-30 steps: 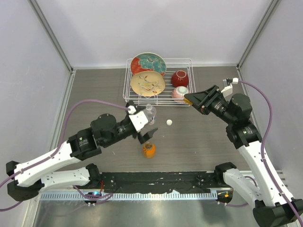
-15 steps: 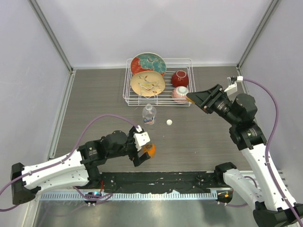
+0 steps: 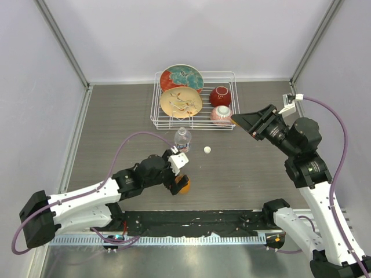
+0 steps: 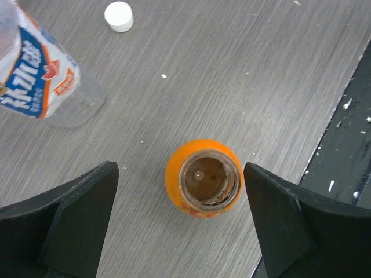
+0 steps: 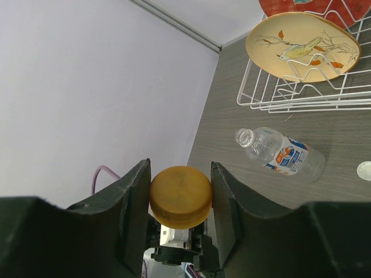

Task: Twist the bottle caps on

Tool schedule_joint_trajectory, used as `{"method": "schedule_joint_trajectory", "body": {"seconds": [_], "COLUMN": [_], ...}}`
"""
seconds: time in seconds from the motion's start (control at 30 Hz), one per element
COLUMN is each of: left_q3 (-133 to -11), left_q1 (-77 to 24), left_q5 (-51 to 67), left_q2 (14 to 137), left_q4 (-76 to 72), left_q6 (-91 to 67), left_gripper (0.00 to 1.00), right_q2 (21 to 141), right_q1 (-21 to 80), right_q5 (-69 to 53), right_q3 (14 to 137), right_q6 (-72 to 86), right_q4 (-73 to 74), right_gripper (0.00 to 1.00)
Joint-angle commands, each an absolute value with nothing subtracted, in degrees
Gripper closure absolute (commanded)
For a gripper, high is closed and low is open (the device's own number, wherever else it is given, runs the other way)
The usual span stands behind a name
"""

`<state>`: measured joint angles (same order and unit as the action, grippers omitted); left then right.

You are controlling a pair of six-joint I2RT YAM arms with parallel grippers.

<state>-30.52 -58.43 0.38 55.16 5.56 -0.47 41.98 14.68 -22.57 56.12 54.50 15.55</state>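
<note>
No cap on yet.
Left tool (image 4: 179,168) spread around orange bottle (image 4: 203,184); right tool (image 5: 180,194) pinches orange cap (image 5: 180,200); white cap (image 3: 207,150) lies loose.

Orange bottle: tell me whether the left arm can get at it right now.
Probably yes. The left gripper is open, its fingers flanking the orange bottle with nothing between; the clear bottle stands off to one side.
</note>
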Motion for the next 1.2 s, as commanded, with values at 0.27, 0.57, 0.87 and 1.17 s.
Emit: {"method": "schedule_joint_trajectory", "body": {"seconds": [0.27,0.57,0.87,1.17], "left_q3": [-30.59,-46.12,-71.27,-76.28], "left_q1": [-57.74,-57.92,-59.15,-64.77], "left_q5": [8.18,6.17,-1.67,-1.85], "left_q2": [59.41,71.68,92.18,100.54], "left_q4": [1.93,23.84,55.89,55.72], "left_q6": [-3.25,4.91,10.55,9.67], "left_gripper": [0.50,0.68,0.89,0.99], "right_q2": [40.78,41.22,42.63,43.15], "right_q1": [14.85,14.94,14.94,14.85], "right_q5": [-22.94,-20.66,-18.72,-16.88], "right_q3": [57.57,61.95,66.01,69.43], "right_q6": [52.91,49.41,46.93,44.56], "right_q4": [14.77,18.54,21.97,24.96], "right_gripper": [0.84,0.85,0.85,0.85]}}
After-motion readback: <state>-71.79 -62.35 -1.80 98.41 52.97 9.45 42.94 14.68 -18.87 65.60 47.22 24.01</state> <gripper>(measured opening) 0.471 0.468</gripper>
